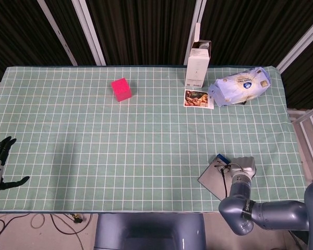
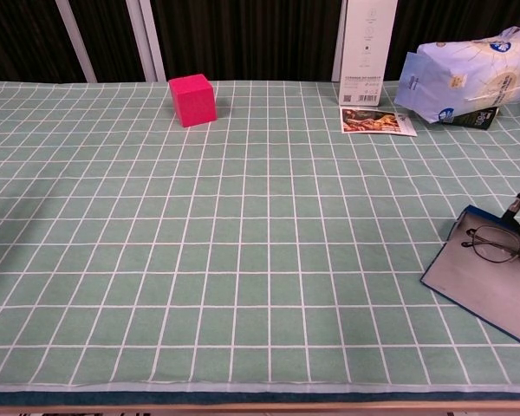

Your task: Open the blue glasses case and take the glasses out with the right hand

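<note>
Your left robot hand [image 1: 1,161] sits at the far left edge of the bench [image 1: 146,156], dark fingers spread and holding nothing. Moving right, a pink cube [image 1: 121,89] stands toward the far side, then a tall white carton [image 1: 197,60] with a small picture card [image 1: 197,98] just in front of it and a pale blue bag [image 1: 240,86] lying beside them. At the near right, the blue glasses case [image 2: 481,277] lies open and flat, the glasses [image 2: 498,243] resting on its grey lining. Your right robot hand [image 1: 242,167] is over the case's right part; you cannot tell whether its fingers pinch anything.
</note>
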You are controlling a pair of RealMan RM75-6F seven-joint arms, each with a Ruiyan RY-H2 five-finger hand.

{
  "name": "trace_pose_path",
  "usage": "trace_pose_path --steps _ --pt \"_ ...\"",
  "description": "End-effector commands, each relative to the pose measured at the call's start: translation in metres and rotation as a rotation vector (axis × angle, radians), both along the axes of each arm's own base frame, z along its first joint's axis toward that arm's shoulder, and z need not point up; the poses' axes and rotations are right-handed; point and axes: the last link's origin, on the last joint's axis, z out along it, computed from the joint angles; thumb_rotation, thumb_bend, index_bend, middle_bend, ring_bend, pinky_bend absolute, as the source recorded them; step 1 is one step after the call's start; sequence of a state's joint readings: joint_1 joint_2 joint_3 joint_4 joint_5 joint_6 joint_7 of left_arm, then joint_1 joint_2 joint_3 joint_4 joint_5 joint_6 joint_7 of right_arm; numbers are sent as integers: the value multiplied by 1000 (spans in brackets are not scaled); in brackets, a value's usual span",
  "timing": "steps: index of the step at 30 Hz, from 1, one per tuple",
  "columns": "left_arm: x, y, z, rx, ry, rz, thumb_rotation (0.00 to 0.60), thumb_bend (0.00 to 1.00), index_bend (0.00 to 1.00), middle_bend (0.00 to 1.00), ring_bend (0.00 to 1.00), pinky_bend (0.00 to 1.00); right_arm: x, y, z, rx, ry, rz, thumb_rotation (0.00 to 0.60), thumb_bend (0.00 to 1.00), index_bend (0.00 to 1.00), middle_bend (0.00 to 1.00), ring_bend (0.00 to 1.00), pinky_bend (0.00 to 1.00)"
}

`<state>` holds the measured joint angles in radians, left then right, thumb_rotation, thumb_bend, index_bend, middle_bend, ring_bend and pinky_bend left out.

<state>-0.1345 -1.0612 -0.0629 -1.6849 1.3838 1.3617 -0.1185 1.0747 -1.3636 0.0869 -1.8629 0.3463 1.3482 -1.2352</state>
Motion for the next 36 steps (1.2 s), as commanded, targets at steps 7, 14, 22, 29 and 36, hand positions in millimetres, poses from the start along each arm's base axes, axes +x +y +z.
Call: trace_pose_path --steps 7,14,22,29,36 --pt "-1 0 1 4 -3 3 600 0 0 0 0 0 -2 -9 -7 -30 -30 -19 600 573 277 952 1000 933" --pt "-1 0 1 4 -3 4 600 0 0 0 0 0 11 -11 -5 -85 -85 37 600 466 244 951 1000 932" --pt "-1 -1 1 4 -3 3 600 0 0 0 0 0 14 -14 -5 -160 -144 74 600 390 223 951 1000 932" --pt "-1 -1 1 2 -1 3 600 0 0 0 0 0 7 -17 -6 -199 -160 64 600 390 222 951 1000 932" --pt "-1 -1 0 2 -1 2 600 0 0 0 0 0 6 -17 -5 -229 -167 39 600 390 215 951 1000 932"
